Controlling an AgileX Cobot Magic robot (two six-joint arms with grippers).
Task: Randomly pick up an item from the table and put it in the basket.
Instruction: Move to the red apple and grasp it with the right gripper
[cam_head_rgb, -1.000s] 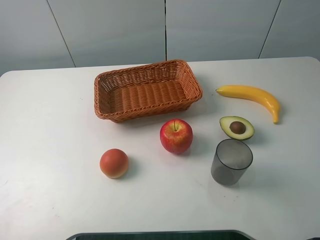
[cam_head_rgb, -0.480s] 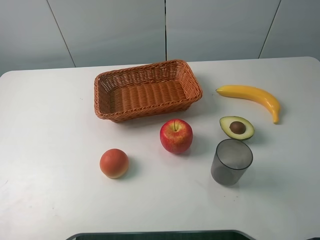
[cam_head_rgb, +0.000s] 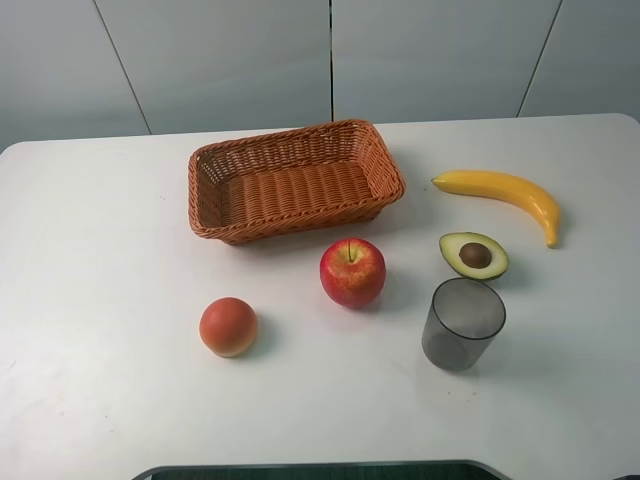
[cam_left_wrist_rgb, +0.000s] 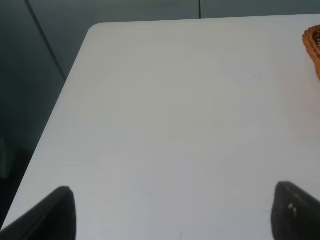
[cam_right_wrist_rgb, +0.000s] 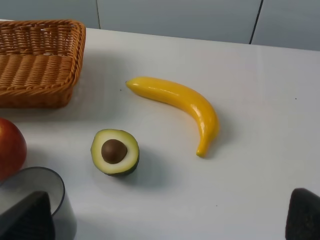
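Note:
The red apple (cam_head_rgb: 352, 271) stands upright on the white table (cam_head_rgb: 100, 250), just in front of the empty wicker basket (cam_head_rgb: 300, 137). The apple's edge (cam_right_wrist_rgb: 10, 147) and a basket corner (cam_right_wrist_rgb: 40, 65) show in the right wrist view. Neither gripper shows in the high view. My left gripper (cam_left_wrist_rgb: 172, 215) is open and empty over bare table near its far left corner, with a sliver of basket (cam_left_wrist_rgb: 314, 47) at the side. My right gripper (cam_right_wrist_rgb: 167, 220) is open and empty, back from the avocado and banana.
An orange-red round fruit (cam_head_rgb: 228, 326) lies front left of the apple. A halved avocado (cam_head_rgb: 474, 255), a banana (cam_head_rgb: 505, 192) and a dark grey cup (cam_head_rgb: 462, 323) sit to the right. The cup stands close beside the apple.

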